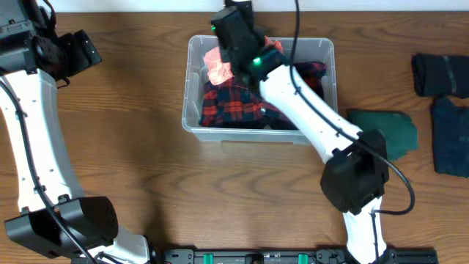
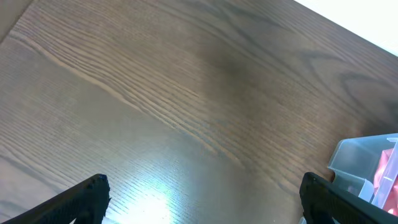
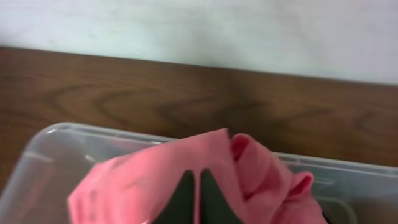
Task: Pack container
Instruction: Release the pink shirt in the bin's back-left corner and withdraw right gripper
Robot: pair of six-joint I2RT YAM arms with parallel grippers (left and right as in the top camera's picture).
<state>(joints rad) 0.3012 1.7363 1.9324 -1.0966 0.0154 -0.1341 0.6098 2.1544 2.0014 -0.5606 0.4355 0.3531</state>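
Note:
The clear plastic container (image 1: 192, 121) stands at the table's back centre and holds a red-and-navy plaid garment (image 1: 231, 103). My right gripper (image 3: 198, 190) is shut on a pink garment (image 3: 143, 180) and holds it over the container's back left part (image 3: 43, 149); the pink cloth (image 1: 217, 64) shows under the wrist in the overhead view. My left gripper (image 2: 202, 199) is open and empty above bare table, left of the container's corner (image 2: 357, 158).
A dark green folded garment (image 1: 392, 128) lies right of the container. A black garment (image 1: 438, 73) and a navy garment (image 1: 451, 136) lie at the far right. The right arm (image 1: 308, 110) crosses over the container.

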